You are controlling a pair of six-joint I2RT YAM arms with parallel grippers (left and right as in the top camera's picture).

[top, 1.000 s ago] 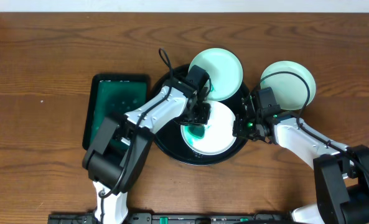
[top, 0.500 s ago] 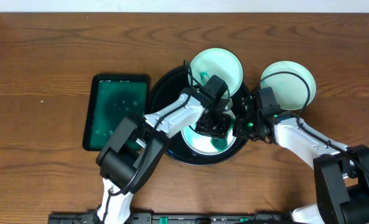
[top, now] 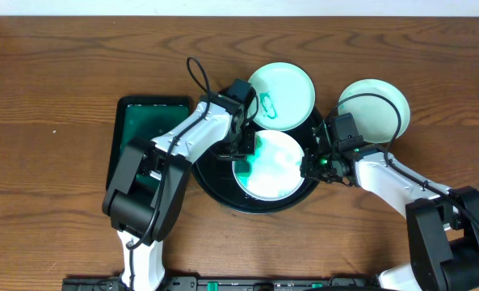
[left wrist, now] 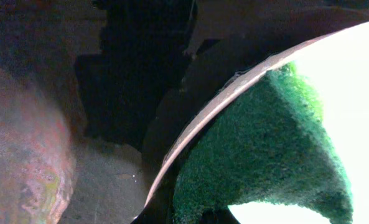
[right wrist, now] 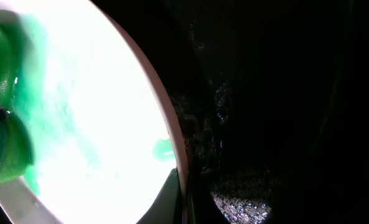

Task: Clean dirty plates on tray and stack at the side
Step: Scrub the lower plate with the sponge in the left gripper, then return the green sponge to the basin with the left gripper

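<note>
The smeared plate (top: 275, 170) lies in the middle of the black tray (top: 216, 183), between the two sets of jaws. The right gripper (top: 310, 164) grasps its right rim, one finger inside the rim and one outside. The left gripper (top: 244, 149) clenches a green sponge (left wrist: 265, 155) pressed on the plate's left edge, where green streaks spread. Behind the left jaws a second plate (top: 283, 93) sits on the tray's far rim. A third plate (top: 376, 113) rests on the table (top: 61, 65) beyond the right jaws, off the tray. A green tray (top: 138, 137) lies left of the left arm.
</note>
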